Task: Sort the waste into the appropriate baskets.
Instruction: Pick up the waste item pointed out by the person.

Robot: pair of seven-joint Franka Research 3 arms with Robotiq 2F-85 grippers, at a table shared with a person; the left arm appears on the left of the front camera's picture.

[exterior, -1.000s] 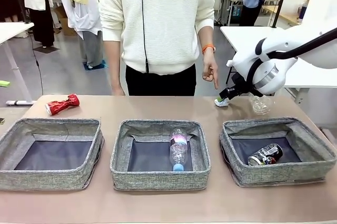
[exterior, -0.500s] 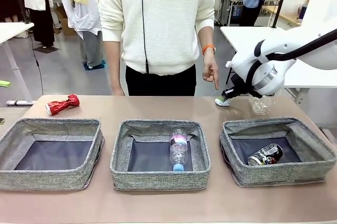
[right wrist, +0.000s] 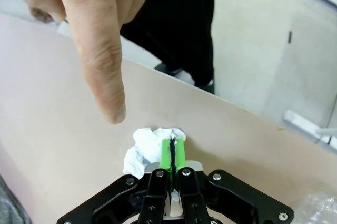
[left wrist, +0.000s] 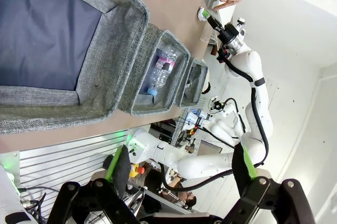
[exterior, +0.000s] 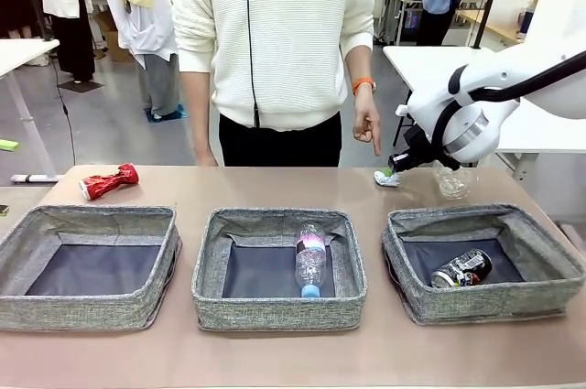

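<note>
Now the right tool (right wrist: 172, 149), pinched shut on the crumpled white tissue wad (right wrist: 142, 146) on the tan desk (exterior: 265, 189), probably must next lift it toward the empty grey woven basket (exterior: 87, 311).

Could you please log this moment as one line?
right gripper shut on white tissue wad | left gripper open | person's hand pointing at it

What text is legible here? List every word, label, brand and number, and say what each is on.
No text can be read.
The purple label on the clear bottle: too small to read.
Print on the crushed black-silver can: blurred.
Markings on the crushed red can: too small.
No print shows on the white tissue wad in the right gripper.
</note>
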